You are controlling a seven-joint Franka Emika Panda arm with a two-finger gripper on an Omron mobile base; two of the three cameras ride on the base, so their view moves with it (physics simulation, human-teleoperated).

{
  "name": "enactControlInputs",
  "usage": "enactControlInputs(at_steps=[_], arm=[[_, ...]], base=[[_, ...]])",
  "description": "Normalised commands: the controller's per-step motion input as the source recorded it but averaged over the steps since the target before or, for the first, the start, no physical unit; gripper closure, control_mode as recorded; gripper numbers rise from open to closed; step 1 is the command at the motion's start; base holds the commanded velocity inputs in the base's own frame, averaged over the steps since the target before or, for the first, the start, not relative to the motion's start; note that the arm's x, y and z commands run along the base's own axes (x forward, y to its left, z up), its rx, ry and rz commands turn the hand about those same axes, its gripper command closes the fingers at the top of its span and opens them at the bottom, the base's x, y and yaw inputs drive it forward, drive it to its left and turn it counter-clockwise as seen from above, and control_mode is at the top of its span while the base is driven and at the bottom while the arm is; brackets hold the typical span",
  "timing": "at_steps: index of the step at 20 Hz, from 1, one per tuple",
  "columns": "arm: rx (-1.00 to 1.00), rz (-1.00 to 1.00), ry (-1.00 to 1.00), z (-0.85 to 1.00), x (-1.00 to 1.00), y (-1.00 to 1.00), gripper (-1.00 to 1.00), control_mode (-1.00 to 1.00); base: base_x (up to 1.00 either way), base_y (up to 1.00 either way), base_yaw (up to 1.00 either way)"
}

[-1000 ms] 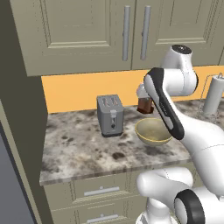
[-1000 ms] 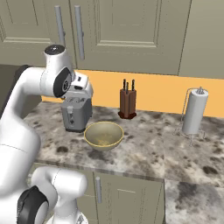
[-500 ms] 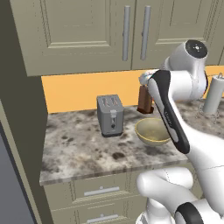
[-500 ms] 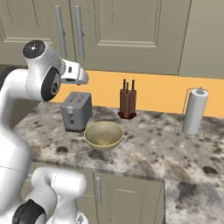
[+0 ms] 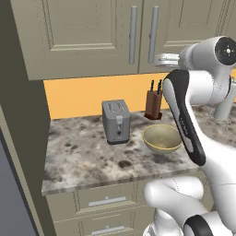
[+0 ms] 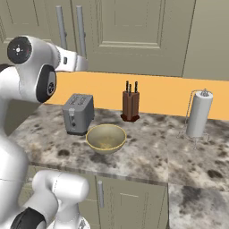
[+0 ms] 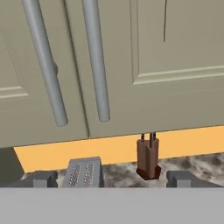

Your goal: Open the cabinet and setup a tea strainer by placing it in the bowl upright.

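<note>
The cabinet [image 5: 138, 32] is shut, both doors flush, so the step in hand looks like reaching for a handle to pull a door open. In the hand view the two grey bar handles [image 7: 96, 61] run down the upper left of the frame, side by side with the door seam between them; their long axis is vertical in the room and leans a little in this view. The gripper [image 7: 111, 179] sits low at the bottom edge, its jaws set wide apart, below the handle ends and not yet around either bar. To do it well, I judge the hand should rise, centre one bar between the jaws with the jaws crossing it squarely, close, then pull outward along the door's swing. The bowl [image 5: 162, 137] stands open side up on the table beside the toaster [image 5: 116, 121], at centre right of the left base view. The tea strainer is presumably behind the doors; I cannot tell.
</note>
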Motion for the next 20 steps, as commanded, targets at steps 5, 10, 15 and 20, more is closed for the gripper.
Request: enactControlInputs(at_steps=[5, 10, 15, 20], arm=[[0.01, -0.09, -0.09, 0.52, -0.04, -0.03, -1.0, -1.0], [0.07, 0.01, 0.0, 0.11, 0.05, 0.0, -1.0, -1.0], [-0.01, 0.05, 0.11, 0.01, 0.39, -0.06, -1.0, -1.0], [-0.01, 0.08, 0.02, 0.0, 0.36, 0.0, -1.0, -1.0]], base=[[0.0, 0.0, 0.0], [0.0, 0.0, 0.0], [0.0, 0.0, 0.0], [0.0, 0.0, 0.0]])
